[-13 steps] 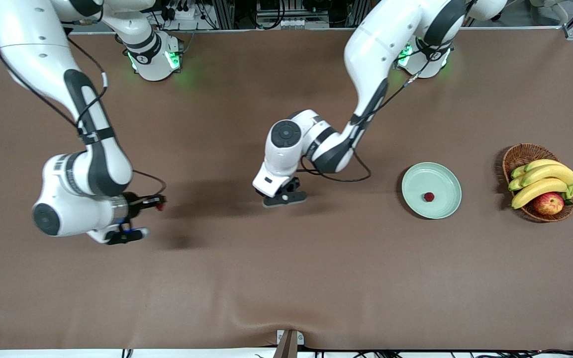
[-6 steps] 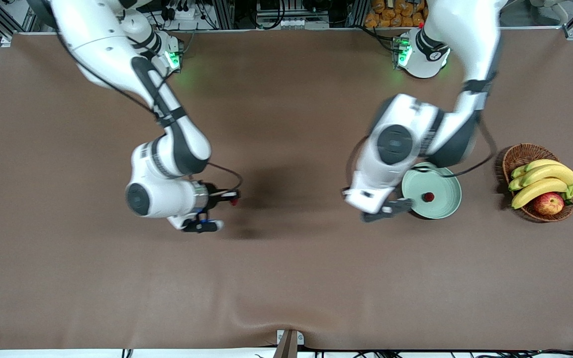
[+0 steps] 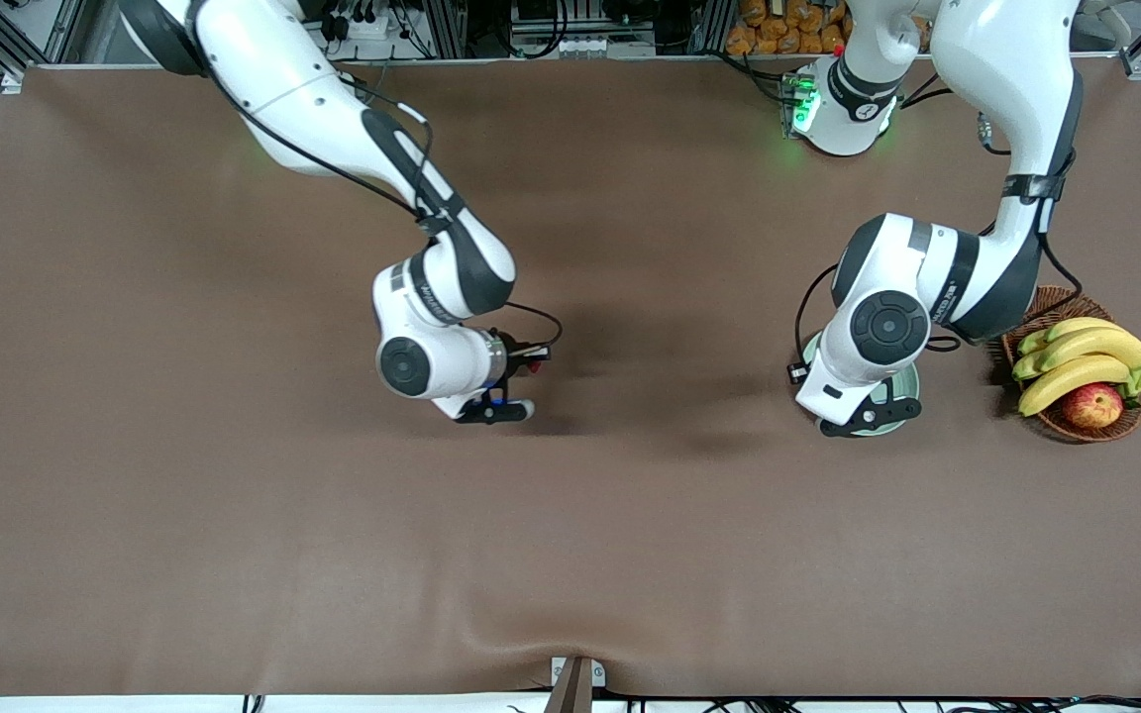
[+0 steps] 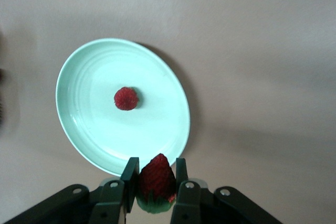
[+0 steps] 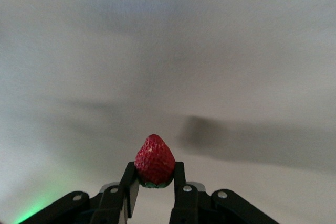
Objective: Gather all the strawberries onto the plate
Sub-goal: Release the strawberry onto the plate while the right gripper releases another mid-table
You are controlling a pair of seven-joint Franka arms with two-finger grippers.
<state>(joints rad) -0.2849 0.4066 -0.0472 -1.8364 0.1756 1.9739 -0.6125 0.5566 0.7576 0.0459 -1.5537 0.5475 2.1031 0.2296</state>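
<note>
Left gripper (image 4: 154, 188) we see pinching a strawberry (image 4: 156, 179) above the plate (image 4: 84, 129) rim, another berry (image 4: 126, 98) lying in it, right gripper (image 5: 153, 182) clamping a third strawberry (image 5: 154, 160) over bare mid-table.

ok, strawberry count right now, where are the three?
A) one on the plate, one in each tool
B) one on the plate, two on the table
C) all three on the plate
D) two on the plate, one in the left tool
A: one strawberry lies on the plate, the left tool grips a second over the plate's edge, and the right tool grips the third over bare table mid-way.
</note>
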